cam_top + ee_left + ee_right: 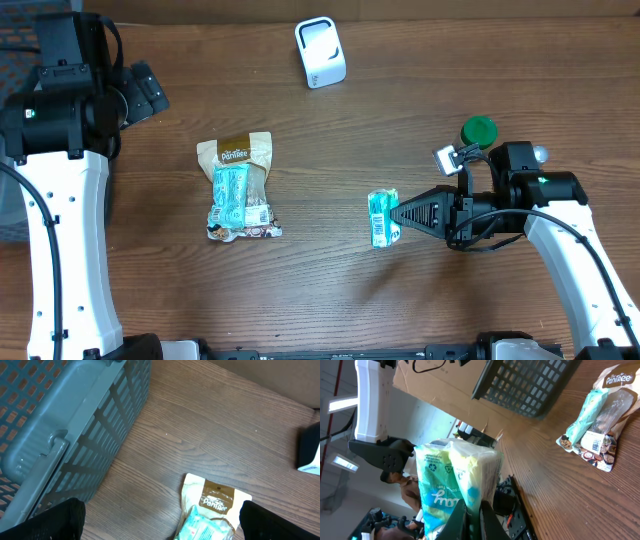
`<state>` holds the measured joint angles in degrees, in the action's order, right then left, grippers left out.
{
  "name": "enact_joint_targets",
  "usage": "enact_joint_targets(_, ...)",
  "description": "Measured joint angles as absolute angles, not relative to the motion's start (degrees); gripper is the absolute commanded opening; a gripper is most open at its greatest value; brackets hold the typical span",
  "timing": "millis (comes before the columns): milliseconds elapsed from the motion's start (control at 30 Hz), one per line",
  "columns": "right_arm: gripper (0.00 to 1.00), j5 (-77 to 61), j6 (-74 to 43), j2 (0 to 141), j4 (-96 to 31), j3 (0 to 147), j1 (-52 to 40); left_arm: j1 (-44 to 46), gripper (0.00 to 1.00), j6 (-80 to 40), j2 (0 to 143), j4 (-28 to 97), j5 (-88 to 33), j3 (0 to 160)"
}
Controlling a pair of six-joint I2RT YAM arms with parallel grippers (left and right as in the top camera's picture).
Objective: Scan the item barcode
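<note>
The right gripper (398,214) is pinching the green packet (378,215), which I'd say is needing carrying over to face the white scanner (320,52).

The tan snack pouch (235,152) is showing the brand "Pantree" in white script on its brown band (legible in all views); lettering on the green packet (455,480) is blurring beyond reading.

Beneath me lay a brown wood-grain table (330,300). A grey plastic lattice basket (60,420) stood at my left, and a brown cardboard sheet (435,380) rose behind it.
</note>
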<state>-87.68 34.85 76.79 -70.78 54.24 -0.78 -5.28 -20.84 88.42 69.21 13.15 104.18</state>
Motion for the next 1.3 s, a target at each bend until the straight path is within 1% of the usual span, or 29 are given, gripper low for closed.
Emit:
enact_joint_targets(600, 0.04, -87.7, 34.2, 76.8, -70.8, 54.2, -0.8, -5.3, 1.0, -20.8, 88.4, 69.2, 13.1, 104.2)
enact_joint_targets(867, 0.04, -86.2, 31.7, 76.8, -71.0, 54.2, -0.8, -5.3, 1.0, -20.8, 88.4, 69.2, 13.1, 104.2)
enact_joint_targets(967, 0.04, -82.1, 29.3, 76.8, -68.6, 54.2, -0.8, -5.3, 1.0, -20.8, 88.4, 69.2, 13.1, 104.2)
enact_joint_targets(1000, 0.04, -79.4, 26.6, 76.8, -66.3, 54.2, -0.8, -5.3, 1.0, -20.8, 88.4, 69.2, 13.1, 104.2)
enact_joint_targets(1167, 0.04, -60.3, 11.1, 76.9, -53.6, 54.2, -2.5, -5.3, 0.99, -20.8, 88.4, 69.2, 13.1, 104.2)
enact_joint_targets(1300, 0.03, -42.6, 2.4, 77.0, -43.4, 53.9, -7.9, -5.3, 1.0, -20.8, 88.4, 69.2, 13.1, 104.2)
